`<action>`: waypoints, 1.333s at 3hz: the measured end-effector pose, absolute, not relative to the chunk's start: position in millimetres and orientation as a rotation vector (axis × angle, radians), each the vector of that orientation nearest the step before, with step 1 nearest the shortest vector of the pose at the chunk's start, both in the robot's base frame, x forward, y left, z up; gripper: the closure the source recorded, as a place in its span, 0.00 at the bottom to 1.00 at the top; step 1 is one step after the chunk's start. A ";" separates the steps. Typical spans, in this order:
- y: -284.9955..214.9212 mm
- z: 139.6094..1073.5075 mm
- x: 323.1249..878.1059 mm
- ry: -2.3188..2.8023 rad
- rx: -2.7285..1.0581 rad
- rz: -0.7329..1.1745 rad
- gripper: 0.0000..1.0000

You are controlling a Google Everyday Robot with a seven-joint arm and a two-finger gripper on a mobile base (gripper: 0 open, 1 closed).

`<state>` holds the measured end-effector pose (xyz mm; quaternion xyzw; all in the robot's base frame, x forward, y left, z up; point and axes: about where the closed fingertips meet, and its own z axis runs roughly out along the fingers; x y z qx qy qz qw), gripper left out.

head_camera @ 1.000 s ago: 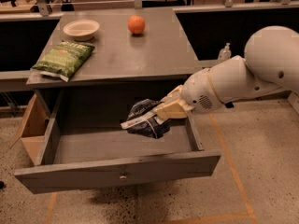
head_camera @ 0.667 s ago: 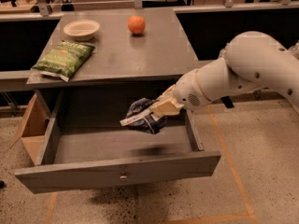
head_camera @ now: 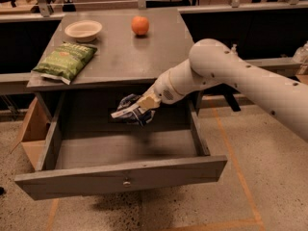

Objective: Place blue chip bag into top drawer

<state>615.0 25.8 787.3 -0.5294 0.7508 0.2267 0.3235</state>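
The blue chip bag is a small crumpled dark blue bag with white patches, held in my gripper at the end of the white arm. The gripper is opening, with the bag still in the air over the back middle of the open top drawer. The drawer is pulled far out of the grey cabinet. Its inside floor is bare and its front panel has a small round knob.
On the cabinet top lie a flat green chip bag, a white bowl and an orange. A cardboard box stands left of the drawer. Dark railings and shelves run behind.
My arm has swung left and toward the cabinet, carrying the blue chip bag from the drawer's right side to over its back middle. The gripper has begun to open.
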 end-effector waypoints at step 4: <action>51.9 782.8 638.0 1.933 -1.391 0.643 0.00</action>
